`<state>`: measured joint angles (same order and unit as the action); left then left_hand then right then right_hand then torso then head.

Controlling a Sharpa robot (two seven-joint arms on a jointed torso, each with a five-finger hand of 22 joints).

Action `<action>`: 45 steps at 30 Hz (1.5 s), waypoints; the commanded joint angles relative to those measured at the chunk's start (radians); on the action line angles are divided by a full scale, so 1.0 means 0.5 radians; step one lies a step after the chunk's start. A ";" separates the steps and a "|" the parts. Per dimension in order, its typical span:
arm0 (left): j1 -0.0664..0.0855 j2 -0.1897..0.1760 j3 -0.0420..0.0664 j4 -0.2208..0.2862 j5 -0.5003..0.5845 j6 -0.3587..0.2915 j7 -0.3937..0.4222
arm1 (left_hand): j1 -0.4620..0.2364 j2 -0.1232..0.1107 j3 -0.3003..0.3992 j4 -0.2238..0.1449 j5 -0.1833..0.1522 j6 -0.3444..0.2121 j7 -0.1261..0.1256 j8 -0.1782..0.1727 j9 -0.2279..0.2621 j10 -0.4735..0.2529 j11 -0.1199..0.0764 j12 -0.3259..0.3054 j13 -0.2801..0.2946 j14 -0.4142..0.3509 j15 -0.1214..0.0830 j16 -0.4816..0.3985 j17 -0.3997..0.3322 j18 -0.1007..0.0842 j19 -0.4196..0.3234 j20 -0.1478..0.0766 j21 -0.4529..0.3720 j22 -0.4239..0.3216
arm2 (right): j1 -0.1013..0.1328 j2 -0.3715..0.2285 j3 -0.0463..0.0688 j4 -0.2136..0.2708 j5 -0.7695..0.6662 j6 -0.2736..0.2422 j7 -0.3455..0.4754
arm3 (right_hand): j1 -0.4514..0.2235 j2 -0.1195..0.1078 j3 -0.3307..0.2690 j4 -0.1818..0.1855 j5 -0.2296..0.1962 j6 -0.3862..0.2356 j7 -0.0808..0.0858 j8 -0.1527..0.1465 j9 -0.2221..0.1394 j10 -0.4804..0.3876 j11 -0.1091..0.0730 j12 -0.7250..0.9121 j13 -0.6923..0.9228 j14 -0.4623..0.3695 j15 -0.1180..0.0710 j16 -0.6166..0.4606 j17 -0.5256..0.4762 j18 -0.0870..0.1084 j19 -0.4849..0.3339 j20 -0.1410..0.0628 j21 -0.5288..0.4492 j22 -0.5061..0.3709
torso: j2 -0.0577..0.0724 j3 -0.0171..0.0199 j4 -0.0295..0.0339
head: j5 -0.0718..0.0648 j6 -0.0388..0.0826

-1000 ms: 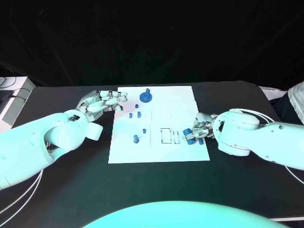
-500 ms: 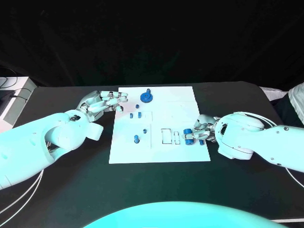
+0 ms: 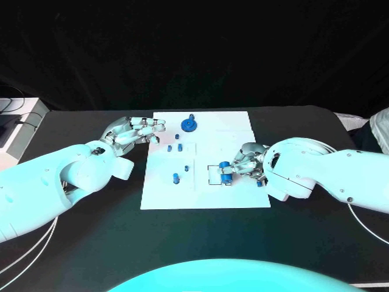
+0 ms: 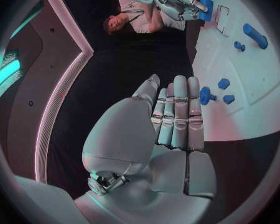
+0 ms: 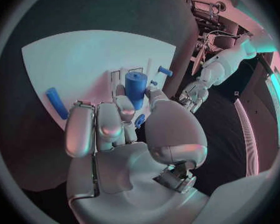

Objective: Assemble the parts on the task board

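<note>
Right hand (image 3: 241,165) is pinching a blue peg (image 5: 135,86) over the outlined slots on the white board (image 3: 234,128) (left hand (image 3: 131,132) is idling open); tilted, it is risking jamming or slipping free.

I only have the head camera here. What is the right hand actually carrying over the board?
Observer: The right wrist view shows the right hand holding a blue cylinder on its side between its fingertips.
Operator: Where is it relative to the slots?
Observer: Beside the outlined rectangular slots on the task board.
Operator: And the left hand, holding anything?
Observer: No. In the left wrist view the left hand holds nothing, fingers straight and side by side, at the board's edge near the small blue parts.
</note>
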<state>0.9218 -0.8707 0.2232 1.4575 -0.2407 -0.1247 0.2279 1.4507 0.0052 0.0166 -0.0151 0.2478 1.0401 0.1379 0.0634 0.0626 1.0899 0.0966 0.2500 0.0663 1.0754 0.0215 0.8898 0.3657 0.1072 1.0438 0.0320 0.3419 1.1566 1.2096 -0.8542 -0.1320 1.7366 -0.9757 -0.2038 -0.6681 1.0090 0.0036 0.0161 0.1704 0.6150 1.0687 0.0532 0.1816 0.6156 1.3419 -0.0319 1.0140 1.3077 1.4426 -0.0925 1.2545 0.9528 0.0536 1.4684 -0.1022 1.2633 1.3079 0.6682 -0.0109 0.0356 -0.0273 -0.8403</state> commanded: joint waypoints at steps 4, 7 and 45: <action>-0.001 0.004 0.001 0.009 0.011 0.041 0.003 | -0.011 0.012 -0.001 0.015 0.011 0.001 0.005 0.009 0.003 -0.008 -0.002 0.006 -0.002 0.000 0.016 -0.012 0.000 -0.007 0.013 0.005 -0.004 0.003 | -0.005 0.075 -0.005 -0.052 -0.018 0.010 0.005 | -0.019 0.006 0.397 -0.415 -0.023 0.013 -0.004 -0.003 0.001 -0.005 -0.004 -0.015 0.037 -0.009 -0.003 -0.014 -0.010 -0.004 0.084 -0.009 -0.013 0.355 | 0.001 -0.0009 -0.002 | 0.006 -0.002; -0.001 0.004 0.001 0.010 0.011 0.042 0.003 | -0.011 0.012 -0.001 0.015 0.011 0.001 0.005 0.009 0.003 -0.008 -0.002 0.006 -0.002 0.000 0.016 -0.012 0.000 -0.007 0.013 0.005 -0.004 0.003 | -0.007 0.105 -0.006 -0.069 -0.037 0.013 0.003 | -0.015 0.005 0.384 -0.413 -0.025 0.014 -0.004 -0.004 0.000 -0.004 -0.004 -0.015 0.036 -0.007 -0.003 -0.014 -0.008 -0.004 0.084 -0.008 -0.015 0.355 | 0.000 -0.0025 -0.001 | 0.006 -0.002; -0.001 -0.009 0.001 0.014 0.011 0.043 -0.004 | -0.011 0.010 -0.005 0.021 0.012 -0.001 0.005 0.008 0.003 -0.010 -0.001 0.007 -0.002 0.001 0.016 -0.013 -0.001 -0.007 0.018 0.006 -0.013 0.002 | -0.063 0.201 -0.013 -0.162 -0.210 0.040 -0.007 | 0.021 0.034 -0.001 -0.351 -0.091 0.034 0.000 -0.027 -0.032 -0.010 0.003 -0.024 0.015 -0.008 0.002 -0.032 -0.017 -0.001 0.085 -0.004 -0.032 0.352 | 0.000 0.0003 -0.001 | 0.039 -0.024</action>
<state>0.9218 -0.8758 0.2232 1.4615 -0.2403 -0.1193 0.2222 1.4483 0.0075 0.0126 -0.0110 0.2477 1.0401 0.1379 0.0634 0.0626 1.0900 0.0965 0.2499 0.0663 1.0754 0.0216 0.8898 0.3657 0.1072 1.0474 0.0357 0.3419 1.1561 1.1873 -0.7575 -0.1324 1.6529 -1.0740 -0.2189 -0.6699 1.0057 0.0002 -0.0325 0.0480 0.5744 1.0761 0.0531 0.1716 0.6006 1.3423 -0.0309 1.0067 1.3080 1.4438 -0.0908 1.2422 0.9453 0.0535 1.4680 -0.1017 1.2516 1.3074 0.6687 -0.0103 0.0347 -0.0085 -0.8511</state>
